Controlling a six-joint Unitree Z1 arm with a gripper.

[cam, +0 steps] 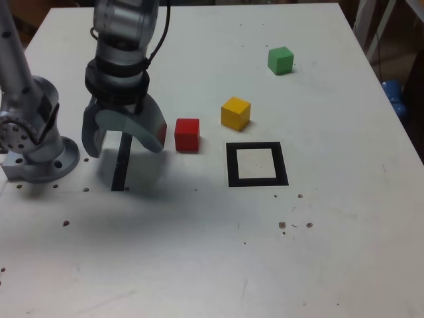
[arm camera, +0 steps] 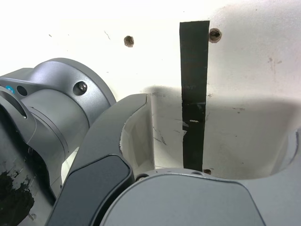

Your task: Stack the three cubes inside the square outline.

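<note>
Exterior view: square outline (cam: pixel 257 164) empty, cubes outside

White table (cam: pixel 199 265) — red cube (cam: pixel 187 134), yellow cube (cam: pixel 236 112), green cube (cam: pixel 280 59), square outline (cam: pixel 257 164), black strip (cam: pixel 121 165).

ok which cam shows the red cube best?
The exterior view: the red cube sits in full sight on the table, just off the open gripper. The wrist view shows none of it, only the black tape strip and the gripper's fingers.

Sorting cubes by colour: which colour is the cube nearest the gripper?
Red, clearest in the exterior view.
</note>
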